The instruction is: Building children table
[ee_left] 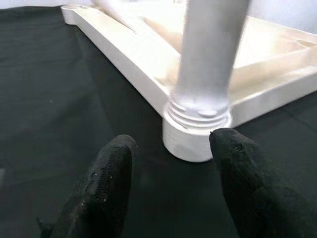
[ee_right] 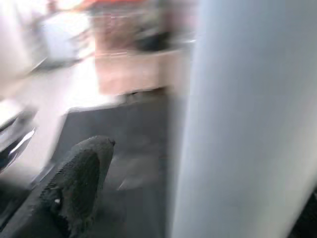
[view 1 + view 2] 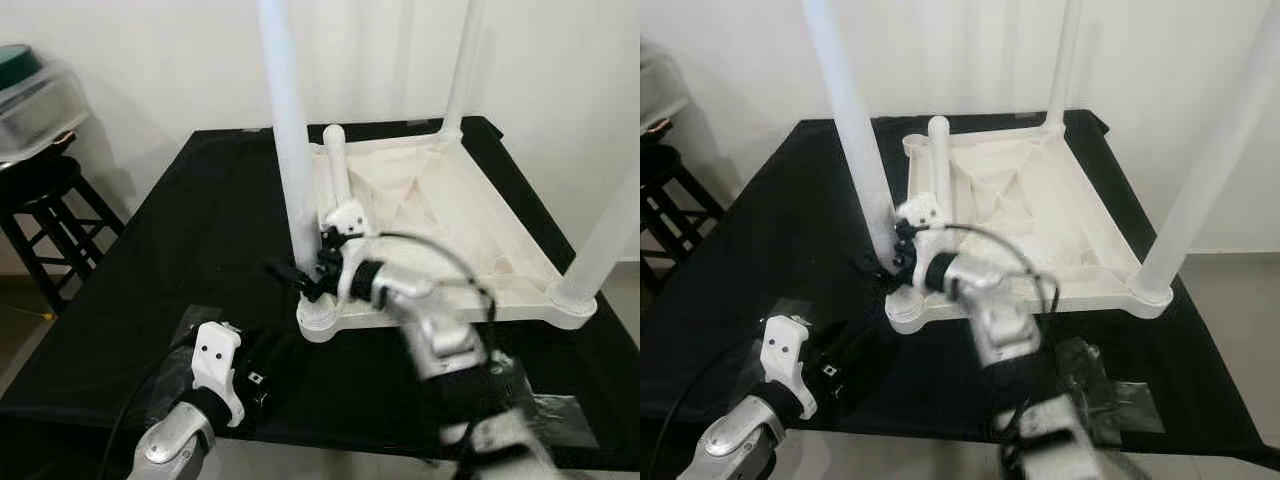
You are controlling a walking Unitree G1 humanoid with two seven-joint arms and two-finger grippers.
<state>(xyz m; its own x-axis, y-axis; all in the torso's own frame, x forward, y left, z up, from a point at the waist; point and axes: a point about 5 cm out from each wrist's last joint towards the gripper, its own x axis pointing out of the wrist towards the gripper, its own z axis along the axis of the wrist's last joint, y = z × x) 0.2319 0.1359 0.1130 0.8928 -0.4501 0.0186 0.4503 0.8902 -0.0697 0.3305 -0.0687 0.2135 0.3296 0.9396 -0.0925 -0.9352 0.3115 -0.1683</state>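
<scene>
We see a white plastic children's table top (image 3: 470, 230) lying upside down on a bench draped in black cloth (image 3: 170, 250), toward the bench's far right corner. Three pale legs stand upright in its corner sockets; a fourth leg (image 3: 335, 165) lies loose inside the tray near its far left corner.

Our right gripper (image 3: 312, 274) reaches to the near left leg (image 3: 290, 150), partway up, above its socket (image 3: 318, 317) at the tray's near left corner. In the right wrist view one black finger (image 2: 79, 183) sits beside the leg with a gap showing, so we judge the fingers spread around it, not clamped.

Our left gripper (image 1: 168, 168) hovers above the cloth near the bench's front edge, fingers wide, pointing at that same socket, where screw threads show at the leg's base.

We judge the step to be seating this leg. Next the fingers should close and twist it fully home.
</scene>
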